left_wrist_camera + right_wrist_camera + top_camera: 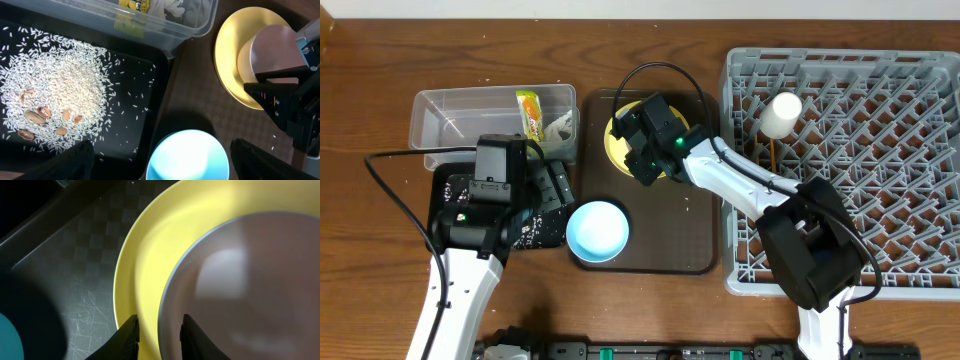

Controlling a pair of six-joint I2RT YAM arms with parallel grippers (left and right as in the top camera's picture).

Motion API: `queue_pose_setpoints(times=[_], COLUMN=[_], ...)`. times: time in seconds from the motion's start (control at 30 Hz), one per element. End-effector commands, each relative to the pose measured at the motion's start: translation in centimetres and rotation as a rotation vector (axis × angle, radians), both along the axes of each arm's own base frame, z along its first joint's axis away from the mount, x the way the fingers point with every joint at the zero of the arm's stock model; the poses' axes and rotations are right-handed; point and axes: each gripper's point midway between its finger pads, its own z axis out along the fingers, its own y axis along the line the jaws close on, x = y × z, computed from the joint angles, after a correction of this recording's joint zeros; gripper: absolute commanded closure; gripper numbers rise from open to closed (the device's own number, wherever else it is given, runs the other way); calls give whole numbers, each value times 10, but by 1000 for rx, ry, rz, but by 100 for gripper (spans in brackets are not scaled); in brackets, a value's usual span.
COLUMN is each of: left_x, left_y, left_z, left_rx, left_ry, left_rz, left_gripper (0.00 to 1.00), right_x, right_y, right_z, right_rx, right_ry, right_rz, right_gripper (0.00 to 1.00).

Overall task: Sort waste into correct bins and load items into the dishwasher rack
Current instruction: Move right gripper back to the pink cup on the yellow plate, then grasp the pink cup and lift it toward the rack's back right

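The small pink bowl sits on the round yellow plate. The right gripper straddles the bowl's rim, jaws narrow, and it is unclear whether they bite yet. A thin rim pinch could slip, tipping the bowl or dragging the plate.

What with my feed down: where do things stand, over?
Left gripper open, empty. Right gripper nearly closed, jaws astride rim of pink bowl, bowl on yellow plate. Nothing in the way, over.

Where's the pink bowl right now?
The pink bowl sits on the yellow plate, upper right in the left wrist view, on the brown tray between tub and rack.
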Motion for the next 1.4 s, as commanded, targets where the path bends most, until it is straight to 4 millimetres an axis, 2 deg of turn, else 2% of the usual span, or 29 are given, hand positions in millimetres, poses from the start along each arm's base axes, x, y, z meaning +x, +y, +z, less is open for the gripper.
queue_pose_setpoints(times=[0.0,0.07,0.17,0.2,0.3,0.4,0.5,0.57,0.67,0.77,0.87,1.03,1.13,1.27,1.37], left_x=[3,3,3,3,3,3,3,3,3,3,3,3,3,3,3], left_y=[2,2,2,2,2,2,2,2,2,2,2,2,2,2,2], left_z=[7,7,7,7,7,7,7,7,7,7,7,7,7,7,7], left_rx=[7,7,7,7,7,7,7,7,7,7,7,7,7,7,7], left_ry=[-19,-19,-19,-19,-19,-19,-19,-19,-19,-19,-19,-19,-19,-19,-19], left_rz=[6,6,6,6,6,6,6,6,6,6,6,6,6,6,6], left_gripper=[11,10,10,11,11,11,11,10,11,10,11,11,11,11,11], right_x=[-3,-3,-3,-4,-5,-4,-10,-20,-41,-61,-80,-99,-104,-104,-97], right_y=[5,6,5,5,4,3,3,0,-16,-42,-77,-140,-182,-238,-264], right_z=[15,21,27,27,28,40,71,101,150,194,233,283,301,308,309], right_rx=[13,22,26,25,23,39,102,161,241,295,348,445,480,479,471], right_ry=[-22,-33,-39,-38,-35,-46,-46,-32,-4,6,1,-51,-94,-152,-184], right_rz=[15,15,15,15,15,3,-23,-25,-56,-134,-231,-420,-550,-725,-779], right_gripper=[76,85,92,98,99,99,99,99,99,99,99,99,99,99,99])
